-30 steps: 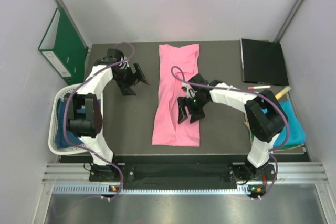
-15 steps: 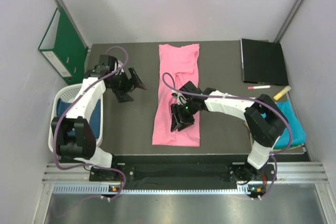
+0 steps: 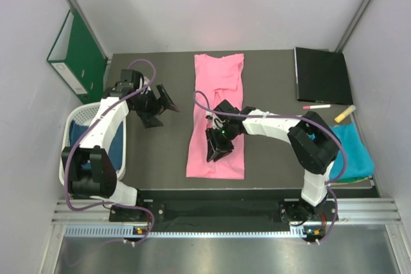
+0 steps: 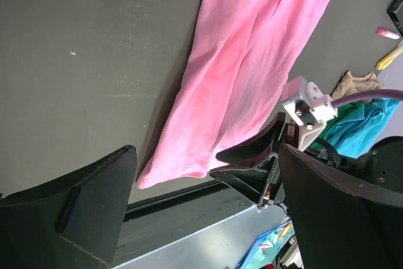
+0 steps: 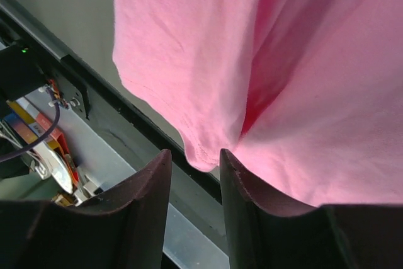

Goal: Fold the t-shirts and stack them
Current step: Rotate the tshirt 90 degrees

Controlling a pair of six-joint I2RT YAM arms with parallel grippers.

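Note:
The pink t-shirt (image 3: 217, 110) lies in a long strip down the middle of the table, also in the left wrist view (image 4: 252, 61) and the right wrist view (image 5: 283, 61). My right gripper (image 3: 214, 151) is low over its near left part. Its jaws (image 5: 195, 162) stand narrowly open, with a fold of the pink hem dipping between the tips. My left gripper (image 3: 164, 100) hangs wide open and empty (image 4: 208, 218) over bare table left of the shirt. A teal t-shirt (image 3: 356, 152) lies at the right edge. Dark blue cloth (image 3: 117, 144) sits in the basket.
A white lattice basket (image 3: 69, 162) stands at the left edge, with a green ring binder (image 3: 77, 56) behind it. A black folder (image 3: 321, 75), a pink marker (image 3: 316, 106) and a yellowish stick (image 3: 345, 113) lie at the back right. The table's front rail runs close to the shirt's near hem.
My right gripper slid left and nearer along the pink shirt, and its jaws narrowed. The left gripper rose a little, still open.

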